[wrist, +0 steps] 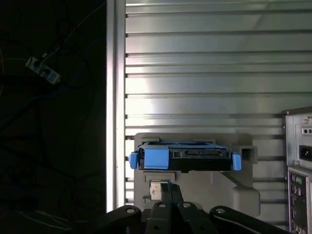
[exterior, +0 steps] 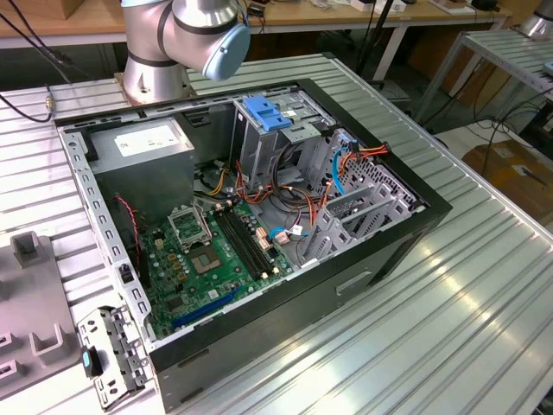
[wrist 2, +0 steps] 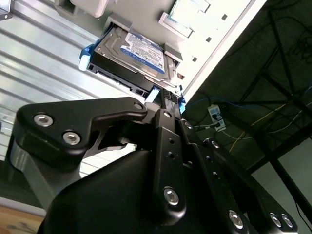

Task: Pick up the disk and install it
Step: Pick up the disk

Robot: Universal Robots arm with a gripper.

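Presently the disk stands upright in a pale grey holder on the ribbed metal table, near the table's edge. The first wrist view shows it edge-on, with blue rail ends at both sides. In the second wrist view the disk shows its label side: white label, blue band, dark metal body.

The gripper sits just beside the disk's near edge in both wrist views. In the second wrist view the gripper is close to a blue corner of the rail. Contact not clear. Open or closed: closed.

Exterior view: the computer case lies open on the table, its green motherboard exposed, with orange and red cables around it. A metal cage stands inside, topped by a blue tab. The arm rises behind the case.
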